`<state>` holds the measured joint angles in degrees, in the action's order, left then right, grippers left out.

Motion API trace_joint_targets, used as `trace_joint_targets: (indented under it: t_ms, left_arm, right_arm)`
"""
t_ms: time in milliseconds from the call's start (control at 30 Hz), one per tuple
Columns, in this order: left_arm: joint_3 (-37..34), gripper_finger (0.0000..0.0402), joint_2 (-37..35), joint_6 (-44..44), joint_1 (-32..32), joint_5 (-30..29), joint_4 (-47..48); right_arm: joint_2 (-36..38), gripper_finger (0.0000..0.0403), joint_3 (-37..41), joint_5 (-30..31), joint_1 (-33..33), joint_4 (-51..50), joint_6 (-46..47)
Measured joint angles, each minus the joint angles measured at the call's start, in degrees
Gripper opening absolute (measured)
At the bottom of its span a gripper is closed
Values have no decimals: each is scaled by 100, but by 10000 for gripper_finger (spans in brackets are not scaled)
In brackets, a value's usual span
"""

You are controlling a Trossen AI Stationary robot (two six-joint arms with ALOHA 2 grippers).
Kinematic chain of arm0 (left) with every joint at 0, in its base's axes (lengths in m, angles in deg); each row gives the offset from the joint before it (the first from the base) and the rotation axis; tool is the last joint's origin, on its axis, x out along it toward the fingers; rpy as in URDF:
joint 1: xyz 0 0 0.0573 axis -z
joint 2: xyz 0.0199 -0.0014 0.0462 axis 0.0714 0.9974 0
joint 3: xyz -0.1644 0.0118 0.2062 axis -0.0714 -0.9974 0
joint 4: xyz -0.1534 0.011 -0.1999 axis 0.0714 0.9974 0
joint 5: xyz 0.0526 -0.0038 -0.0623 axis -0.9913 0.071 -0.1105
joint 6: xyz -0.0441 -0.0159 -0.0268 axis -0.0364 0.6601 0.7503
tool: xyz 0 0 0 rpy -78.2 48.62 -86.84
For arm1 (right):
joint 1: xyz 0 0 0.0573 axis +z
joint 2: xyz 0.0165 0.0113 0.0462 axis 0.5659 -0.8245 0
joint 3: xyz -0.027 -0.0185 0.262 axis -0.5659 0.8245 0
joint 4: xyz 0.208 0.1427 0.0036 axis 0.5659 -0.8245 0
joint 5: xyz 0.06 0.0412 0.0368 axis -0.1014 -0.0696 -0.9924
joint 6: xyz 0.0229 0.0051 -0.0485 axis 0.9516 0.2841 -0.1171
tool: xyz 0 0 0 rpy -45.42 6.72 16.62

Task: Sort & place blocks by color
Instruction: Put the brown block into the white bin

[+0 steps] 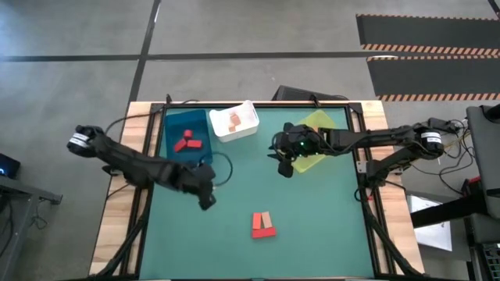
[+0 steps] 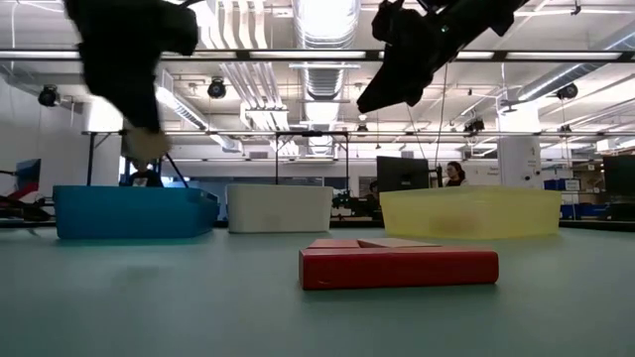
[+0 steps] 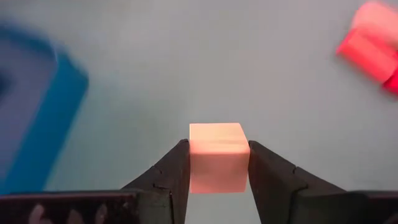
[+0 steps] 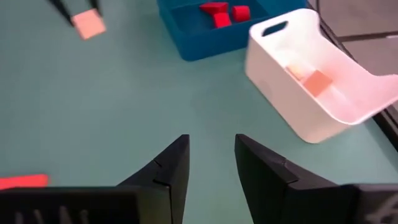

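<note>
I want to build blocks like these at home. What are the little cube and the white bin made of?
The orange cube held in the left gripper looks like painted wood: matte faces, crisp edges, though no grain shows. The white bin looks like smooth molded plastic, with thin curved walls, a rounded rim and a cut-out handle.

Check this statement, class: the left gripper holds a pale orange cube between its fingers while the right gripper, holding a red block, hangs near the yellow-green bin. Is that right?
One detail is wrong. The right gripper holds nothing: the right wrist view shows only bare table between its parted fingers. The rest stands: the left gripper grips the pale orange cube, and the right one hangs near the yellow-green bin.
</note>
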<state>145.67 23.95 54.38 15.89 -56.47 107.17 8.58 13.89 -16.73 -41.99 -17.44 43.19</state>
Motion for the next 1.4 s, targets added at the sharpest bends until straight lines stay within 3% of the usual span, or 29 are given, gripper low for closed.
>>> trace_joint_targets:
  t_ms: [267,700,1067,1400]
  left_arm:
    - [95,116,-371,-2313,-1156,36,-1310]
    - [1371,116,238,-5276,-2918,77,-1306]
    - [2316,116,1645,-6597,-4304,359,-1253]
    - [2743,116,2887,-6863,-5071,729,-1247]
  right_arm:
    - [4,119,265,1,313,201,-63]
    - [5,111,296,1,675,125,2]
    - [7,109,296,5,830,-116,2]
    - [9,108,296,7,832,-198,45]
